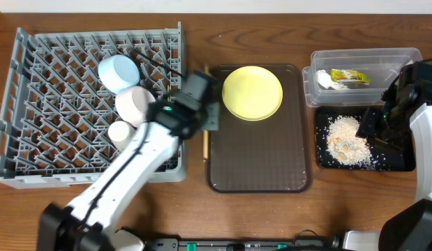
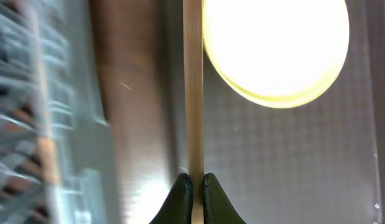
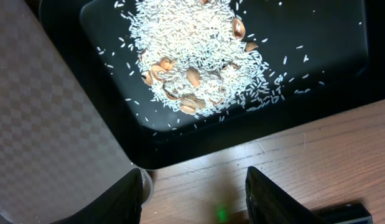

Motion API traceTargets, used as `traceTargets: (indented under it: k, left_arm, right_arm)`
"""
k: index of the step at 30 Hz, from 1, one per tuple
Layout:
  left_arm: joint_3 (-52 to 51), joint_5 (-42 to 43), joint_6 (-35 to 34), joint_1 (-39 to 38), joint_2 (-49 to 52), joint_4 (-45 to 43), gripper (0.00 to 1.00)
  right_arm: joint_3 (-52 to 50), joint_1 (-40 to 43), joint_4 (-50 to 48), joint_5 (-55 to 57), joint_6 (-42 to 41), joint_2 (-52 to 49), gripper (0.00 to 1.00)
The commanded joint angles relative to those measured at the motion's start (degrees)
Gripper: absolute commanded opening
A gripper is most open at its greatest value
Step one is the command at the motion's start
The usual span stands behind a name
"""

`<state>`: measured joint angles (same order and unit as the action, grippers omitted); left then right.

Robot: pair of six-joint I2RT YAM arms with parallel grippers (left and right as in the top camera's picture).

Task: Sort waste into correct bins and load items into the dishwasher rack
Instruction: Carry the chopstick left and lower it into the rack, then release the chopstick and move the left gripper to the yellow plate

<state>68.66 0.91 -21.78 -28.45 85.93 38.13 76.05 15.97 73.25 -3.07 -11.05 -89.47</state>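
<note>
My left gripper is shut on a wooden chopstick at the left edge of the brown serving tray; in the overhead view the gripper holds the chopstick between rack and tray. The yellow plate lies on that tray. The grey rack holds the light blue bowl, the white bowl and the small cup. The clear tub holds the yellow-green wrapper and the white scrap. The black tray holds the food scraps. My right gripper is open and empty by the black tray's corner.
The brown serving tray lies in the middle, between rack and bins. In the left wrist view the rack is a blur at the left. In the right wrist view the serving tray is at the left of the black tray.
</note>
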Motion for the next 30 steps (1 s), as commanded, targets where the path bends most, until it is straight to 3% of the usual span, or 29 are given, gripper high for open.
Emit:
traceTargets:
  k: [1, 4, 14, 18, 23, 30]
  left_arm:
    - [-0.1, -0.6, 11.4, 4.6, -1.9, 0.2, 0.06]
    - [-0.1, -0.6, 14.8, 8.2, -1.6, 0.4, 0.06]
    - [-0.1, -0.6, 14.9, 13.8, 3.4, 0.2, 0.07]
    - [-0.1, -0.6, 14.9, 13.9, 5.2, 0.2, 0.17]
    - [0.0, -0.5, 15.3, 13.9, 5.0, 0.2, 0.39]
    - [3.1, -0.5, 21.1, 12.1, 3.3, 2.8, 0.55]
  right_arm:
    - [0.4, 0.5, 0.0, -0.4, 0.9, 1.1, 0.51]
    - [0.4, 0.5, -0.1, -0.4, 0.8, 1.1, 0.51]
    - [0.4, 0.5, 0.0, -0.4, 0.8, 1.1, 0.51]
    - [0.4, 0.5, 0.0, -0.4, 0.8, 1.1, 0.51]
    - [0.4, 0.5, 0.0, -0.4, 0.9, 1.1, 0.52]
    - [0.4, 0.5, -0.2, -0.4, 0.8, 1.1, 0.56]
